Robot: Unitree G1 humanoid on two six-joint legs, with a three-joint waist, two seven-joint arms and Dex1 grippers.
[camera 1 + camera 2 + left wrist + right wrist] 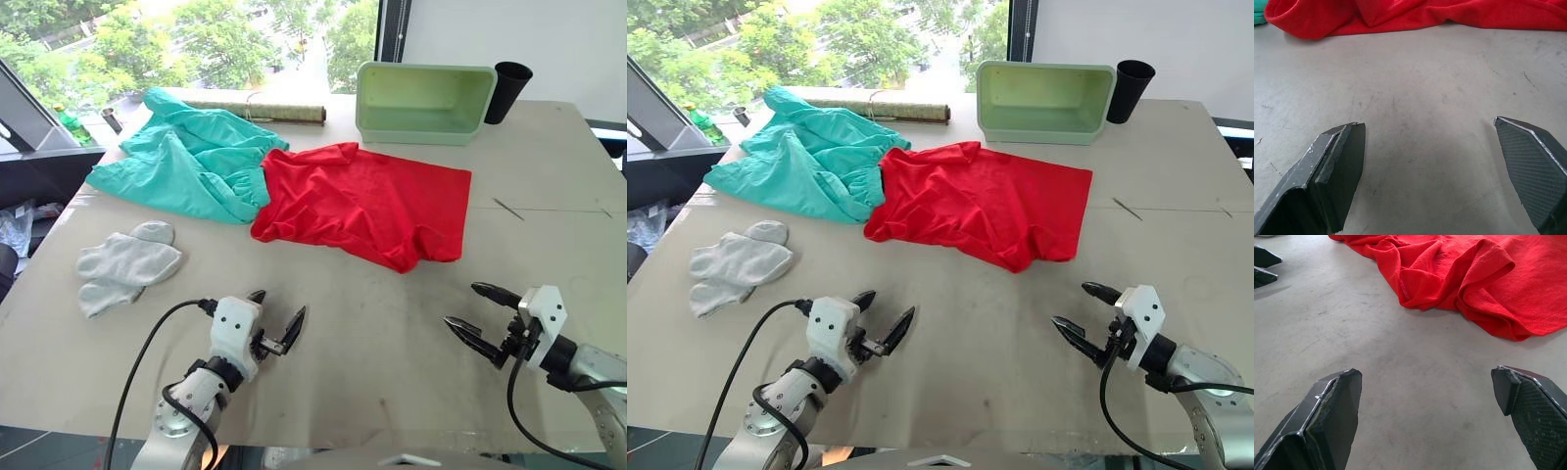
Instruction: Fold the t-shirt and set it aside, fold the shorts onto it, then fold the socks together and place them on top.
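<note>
The table carried everything. The t-shirt lay rumpled near its middle, its left edge touching the shorts, which were heaped toward the far left corner. Behind the t-shirt stood a pale green bin, with a black cup just beside it on the right and a roll lying to its left behind the shorts. The socks lay together near the left edge, apart from both garments. The left gripper hovered over bare table near the front edge, fingers spread and holding nothing. The right gripper hovered likewise on the right, fingers spread, short of the t-shirt.
</note>
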